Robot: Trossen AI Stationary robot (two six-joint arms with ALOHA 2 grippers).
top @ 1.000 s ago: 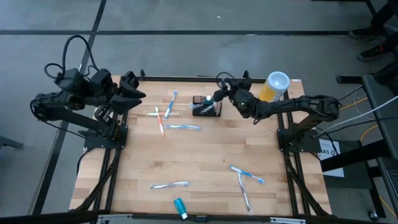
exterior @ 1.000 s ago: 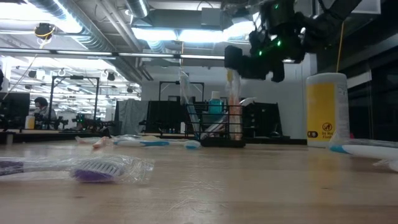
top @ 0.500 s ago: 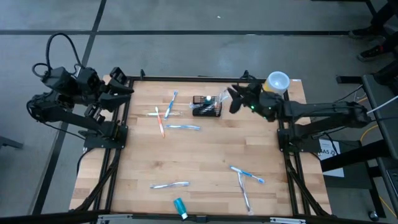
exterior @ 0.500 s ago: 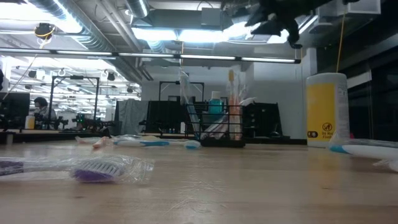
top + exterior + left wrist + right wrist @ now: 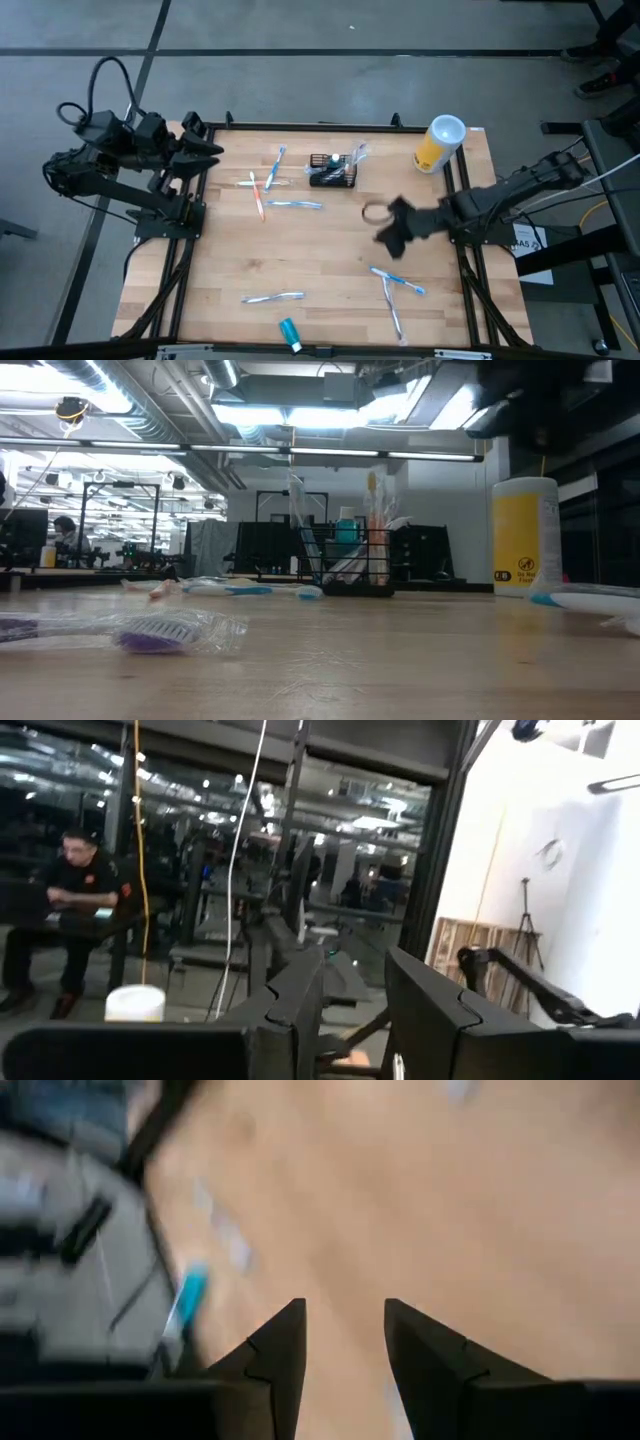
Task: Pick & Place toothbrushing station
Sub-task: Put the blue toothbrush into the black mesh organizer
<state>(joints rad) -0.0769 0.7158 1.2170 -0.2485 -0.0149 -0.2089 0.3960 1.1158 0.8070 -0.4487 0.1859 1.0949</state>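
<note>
Now right gripper point(image 5: 388, 237) hovers mid-tabletop point(image 5: 330, 270), jaws open, empty; next pick looks like a toothbrush point(image 5: 397, 282) for the toothbrushing station point(image 5: 332, 173). Left gripper point(image 5: 205, 150) parked at the edge, jaws open, empty.

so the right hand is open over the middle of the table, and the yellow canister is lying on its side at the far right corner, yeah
Not quite. The yellow canister stands upright, white lid on top, as the low view shows; the high view places it at the far right corner. The rest holds: the right hand is over the middle of the table, and the right wrist view shows its fingers apart with nothing between them.
</note>
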